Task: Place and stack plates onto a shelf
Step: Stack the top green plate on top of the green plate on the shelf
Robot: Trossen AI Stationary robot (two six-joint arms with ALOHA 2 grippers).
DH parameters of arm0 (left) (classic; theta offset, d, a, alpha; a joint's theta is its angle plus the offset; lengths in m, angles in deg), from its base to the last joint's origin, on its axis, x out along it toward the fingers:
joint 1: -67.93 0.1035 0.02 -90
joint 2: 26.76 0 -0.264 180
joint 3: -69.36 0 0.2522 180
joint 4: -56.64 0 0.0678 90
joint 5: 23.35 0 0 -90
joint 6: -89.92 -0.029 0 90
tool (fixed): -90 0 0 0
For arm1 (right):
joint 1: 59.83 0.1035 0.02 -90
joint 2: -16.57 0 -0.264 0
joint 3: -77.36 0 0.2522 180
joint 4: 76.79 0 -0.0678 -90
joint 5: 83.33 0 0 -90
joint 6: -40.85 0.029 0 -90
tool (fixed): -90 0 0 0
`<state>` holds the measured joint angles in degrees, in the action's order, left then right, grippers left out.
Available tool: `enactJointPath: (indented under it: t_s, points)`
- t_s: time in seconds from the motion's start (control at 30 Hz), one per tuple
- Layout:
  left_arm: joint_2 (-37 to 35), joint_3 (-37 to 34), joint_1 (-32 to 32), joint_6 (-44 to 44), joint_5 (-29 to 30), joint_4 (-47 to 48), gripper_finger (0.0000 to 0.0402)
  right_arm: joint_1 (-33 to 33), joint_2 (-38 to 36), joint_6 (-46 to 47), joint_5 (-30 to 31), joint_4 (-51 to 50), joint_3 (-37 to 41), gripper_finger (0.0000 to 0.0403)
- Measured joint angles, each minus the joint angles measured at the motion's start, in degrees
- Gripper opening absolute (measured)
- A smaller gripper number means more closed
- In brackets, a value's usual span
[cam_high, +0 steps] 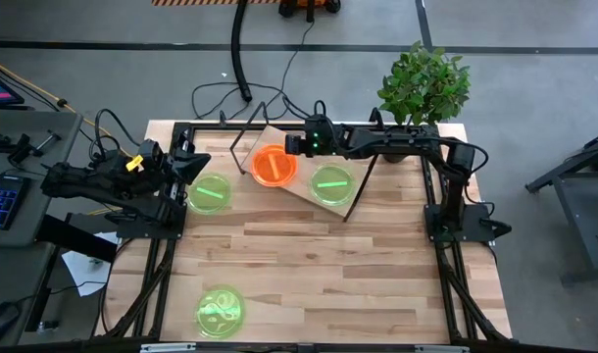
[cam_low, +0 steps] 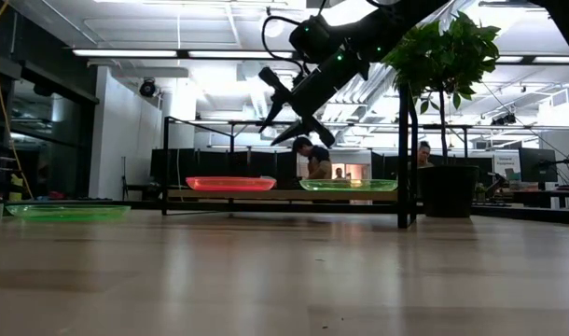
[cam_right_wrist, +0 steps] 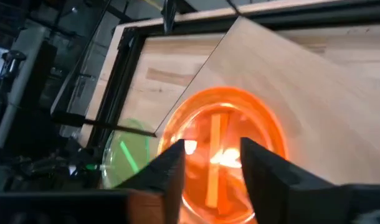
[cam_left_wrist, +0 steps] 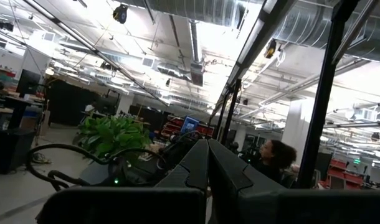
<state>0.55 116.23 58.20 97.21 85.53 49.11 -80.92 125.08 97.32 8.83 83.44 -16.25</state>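
Currently right gripper (cam_right_wrist: pixel 209 165) hangs w/ fingers apart, empty, just over orange plate (cam_high: pixel 274 166) on shelf (cam_high: pixel 363 167) beside a green plate (cam_high: pixel 331 182); thin plastic, prob. light, slick, bendy — take by rim; left gripper: can't tell.

No readable text, labels or numbers.

orange plate (cam_high: pixel 274 166) – neon orange, one straight stripe | shelf plate (cam_high: pixel 331 182) – neon green, bright bar | plate by left arm (cam_high: pixel 210 192) – green, slanted line | front plate (cam_high: pixel 221 312) – green, curly marks | shelf (cam_high: pixel 301 190) – pale wood, dark wire legs
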Motion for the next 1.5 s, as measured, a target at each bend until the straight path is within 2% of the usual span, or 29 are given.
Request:
enactJointPath:
  t_s: [0.1,0.2,0.4,0.53,0.67,0.8,1.0,1.2,1.33,1.5]
  points:
    - [0.0,0.0,0.0,0.0,0.0,0.0,0.0,-0.5,0.0,-0.5,-2.8,0.0,0.0,0.0176]
    - [0.0,0.0,0.0,0.0,0.0,0.0,0.0,-1.2,-1.0,-3.8,-8.6,0.1,0.0,0.0202]
    - [0.0,0.0,0.0,0.1,0.0,0.6,0.0,1.1,-8.6,-15.0,-17.2,-4.8,0.0,0.0211]
    - [0.5,0.0,0.0,0.1,0.0,0.7,0.0,6.5,-15.5,-20.3,-16.9,-9.5,0.0,0.0211]
    - [0.9,0.0,0.0,0.0,0.0,1.2,0.0,13.9,-22.5,-24.4,-9.2,-20.3,0.0,0.0211]
    - [1.2,0.0,0.0,0.0,1.0,2.1,0.0,21.8,-29.5,-23.4,0.7,-30.7,0.1,0.0211]
    - [1.7,0.0,0.0,0.0,1.2,2.2,0.0,35.1,-38.3,-19.3,17.2,-36.3,0.1,0.0211]
    - [2.1,0.0,0.0,0.0,1.3,2.3,0.0,45.8,-42.5,-13.8,33.4,-43.5,0.1,0.0211]
    - [2.4,0.0,0.0,-0.6,1.4,2.5,0.0,49.9,-42.7,-10.0,39.2,-49.0,0.1,0.0211]
    - [2.9,0.0,0.0,-0.9,2.5,2.5,0.0,50.7,-42.5,-8.5,39.1,-50.7,0.1,0.0206]
